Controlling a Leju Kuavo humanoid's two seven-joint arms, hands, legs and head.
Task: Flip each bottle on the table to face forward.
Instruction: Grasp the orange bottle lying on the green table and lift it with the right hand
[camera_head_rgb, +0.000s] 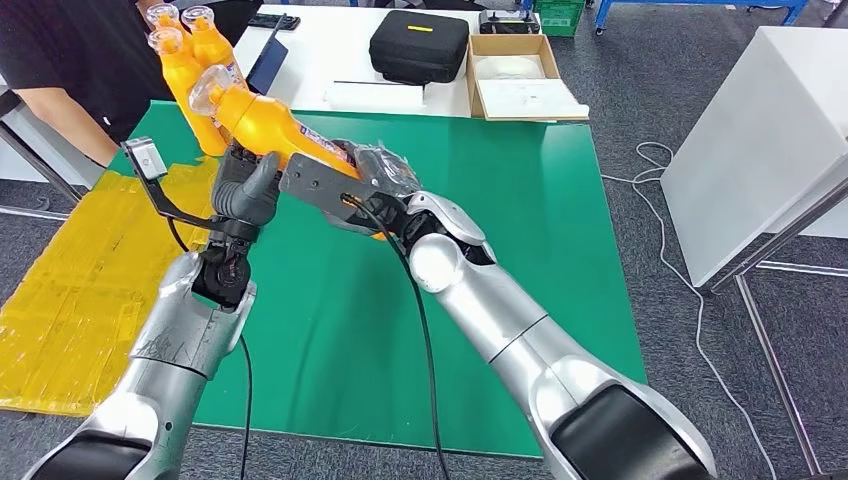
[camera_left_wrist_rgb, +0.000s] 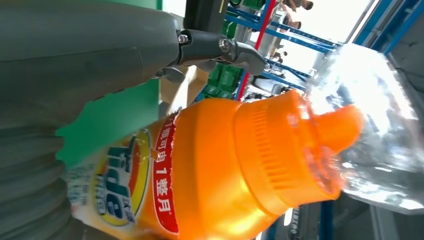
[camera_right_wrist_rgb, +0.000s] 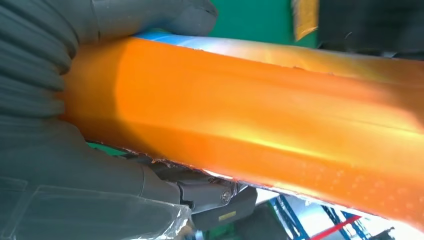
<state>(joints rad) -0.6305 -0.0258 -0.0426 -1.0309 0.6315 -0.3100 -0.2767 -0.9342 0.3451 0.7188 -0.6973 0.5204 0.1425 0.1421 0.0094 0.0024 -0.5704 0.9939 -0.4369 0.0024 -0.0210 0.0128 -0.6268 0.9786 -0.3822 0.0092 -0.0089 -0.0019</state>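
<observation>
Robot's holding one orange bottle (camera_head_rgb: 265, 120) up in the air over the green table (camera_head_rgb: 520, 300), tilted, cap end w/ clear overcap pointing up and away toward the person in black (camera_head_rgb: 70, 60) at the far left corner. Right hand (camera_head_rgb: 385, 180) is wrapping round the lower body of the bottle, fingers closed on it. Left hand (camera_head_rgb: 245, 190) is sitting just under the bottle's neck end, thumb up against it; looks like it's supporting or taking it over, but can't tell for sure if it's actually gripping.

Progress, as I'm judging it: this bottle's mid-turn, not set down yet. Three more orange bottles (camera_head_rgb: 190, 60) are standing bunched upright at the far left edge of the table, near the person; can't tell from here which way their labels are facing, so can't say how many are done.

Writing: the left wrist view is showing the label (camera_left_wrist_rgb: 125, 180) – blue logo letters on white w/ yellow ring, not readable, plus a red strip w/ white Chinese text incl. "1" and "整月"
</observation>
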